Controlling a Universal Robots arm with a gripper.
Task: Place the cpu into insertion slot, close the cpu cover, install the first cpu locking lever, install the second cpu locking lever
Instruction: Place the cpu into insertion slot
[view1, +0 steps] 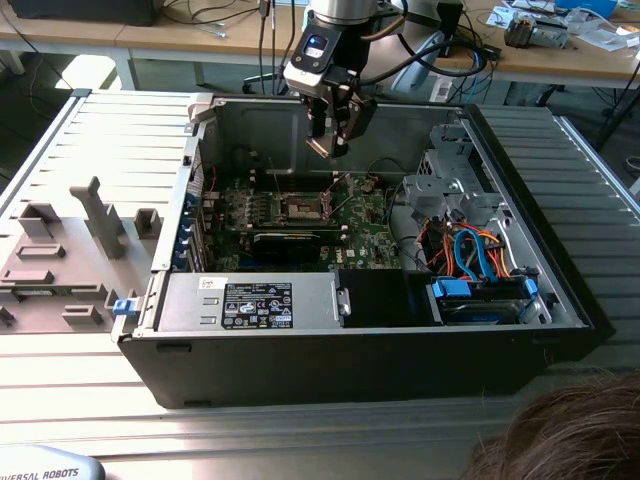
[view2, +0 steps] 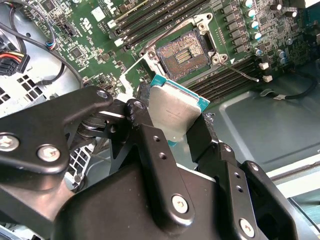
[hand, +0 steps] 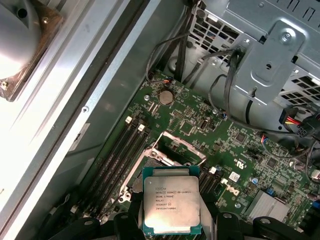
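cpu (hand: 171, 205) is in my gripper (view2: 172, 119), fingers (view2: 150, 142) pinching it on two opposite edges, silver top showing in both wrist views. Not seated: in the exterior view I hang in the upper centre of the frame, above the board, chip in the air. Beyond the chip, insertion slot (view2: 182, 52) sits at the centre of the exterior frame, contact field bare, nothing in it. cpu cover (hand: 182, 144) looks swung up off the slot, so the drop path seems clear. Step in hand, as I read it: placing the chip. To do it well: square the chip's edges to the socket rim before descending, match the notches, go straight down, no sideways slide on the contacts, no push. Release only once it lies flat inside the rim. Grip looks to sit toward one end of the chip, so watch for tilt. Farther back: motherboard (view1: 365, 232), drive cage (view1: 450, 190), far wall of the case (view1: 260, 130).
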